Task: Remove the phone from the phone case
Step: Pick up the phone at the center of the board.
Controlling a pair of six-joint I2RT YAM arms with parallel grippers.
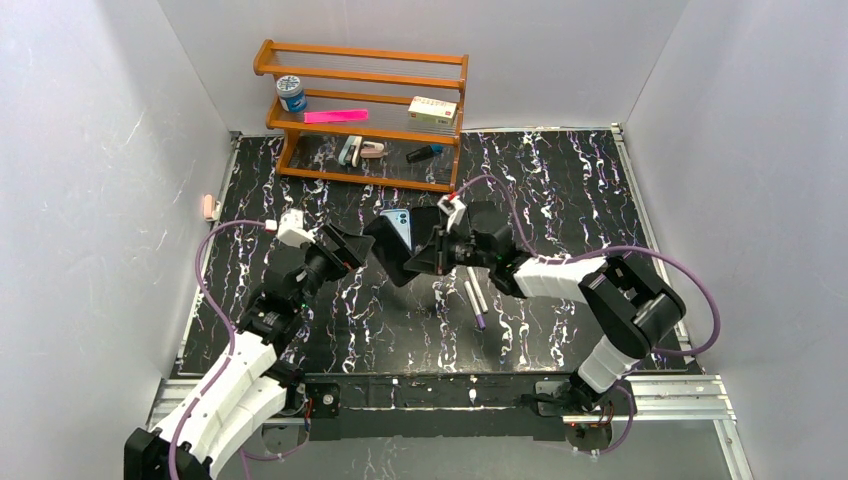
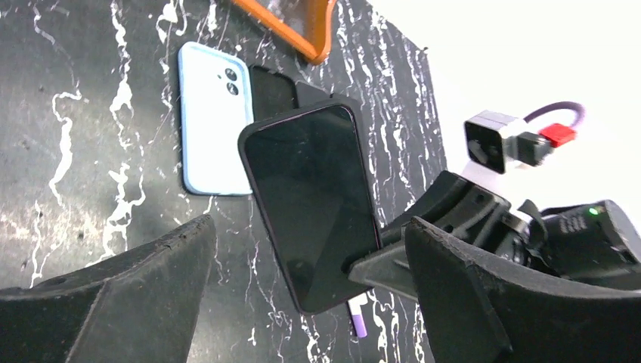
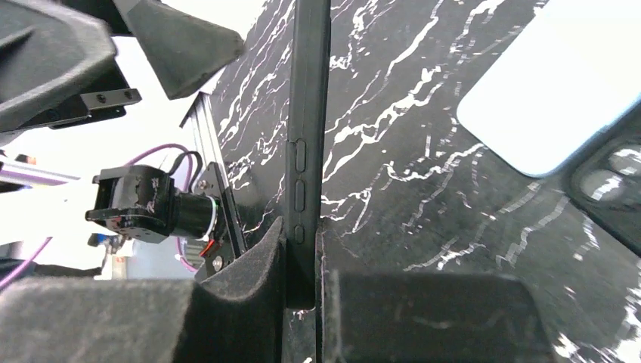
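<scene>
right gripper (image 3: 304,261): pressed together on the lower end of the phone (image 2: 310,204), pinching it across front and back; phone seen edge-on between the pads in the wrist view.
phone position: held up off the table (image 1: 560,200), tilted, screen facing the left wrist camera, between the two arms near mid-table.
case (image 2: 243,147): thin dark rim round the screen and side buttons along the edge looked like a case on the phone; couldn't tell for sure where the case ended and the phone began.
left gripper (image 1: 353,250): spread wide, holding nothing, facing the phone, one finger either side of it in the wrist view; not touching.
step in hand: judged as the hand-off or brace stage, with one arm presenting the cased phone and the other lined up to grab. Phone not yet out.
next move needed: left gripper would have to close on a free edge or corner of the case well clear of the right pads, then peel the rim off while the right one held firm. Risk: both clamping the same layer, or the phone slipping from the thin pinch.
blue phone (image 2: 212,121): flat on the table behind, back up, two lenses showing; maybe only a case.
pens (image 1: 475,300): on the table below the right gripper.
shelf (image 1: 365,110): at the far edge, well apart.
</scene>
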